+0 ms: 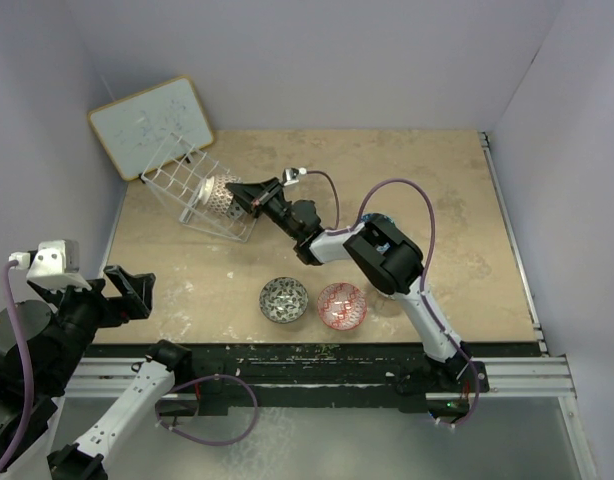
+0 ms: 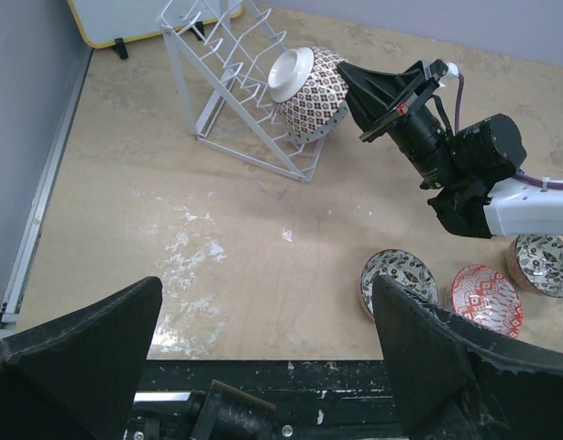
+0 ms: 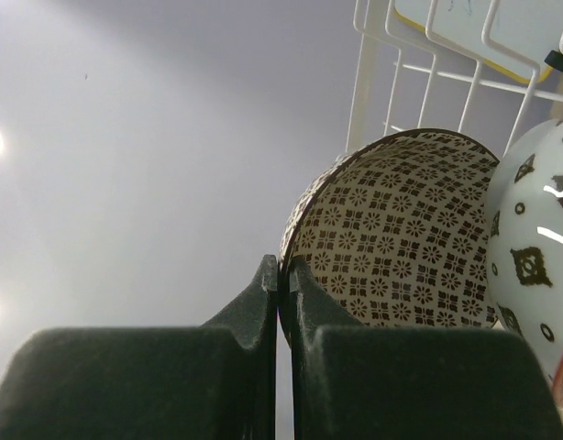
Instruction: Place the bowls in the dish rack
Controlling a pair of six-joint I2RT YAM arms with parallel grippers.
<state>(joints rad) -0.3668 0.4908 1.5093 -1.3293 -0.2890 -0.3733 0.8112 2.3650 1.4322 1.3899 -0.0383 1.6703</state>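
Observation:
The white wire dish rack (image 1: 187, 185) stands at the far left, tilted; it also shows in the left wrist view (image 2: 231, 82). My right gripper (image 1: 247, 196) is shut on the rim of a brown-and-white patterned bowl (image 1: 221, 197) and holds it on its side against the rack's wires. The right wrist view shows the fingertips (image 3: 283, 275) pinching that rim, with the bowl's inside (image 3: 401, 229) facing the camera. A grey bowl (image 1: 284, 299) and a red bowl (image 1: 341, 305) sit near the front edge. My left gripper (image 2: 268, 367) is open and empty over the front edge.
A whiteboard (image 1: 147, 125) with a wooden frame leans behind the rack. A third bowl (image 2: 543, 264) sits right of the red one, under my right arm. A white surface with dark diamond marks (image 3: 538, 247) lies right beside the held bowl. White smears (image 2: 185, 252) mark the tabletop.

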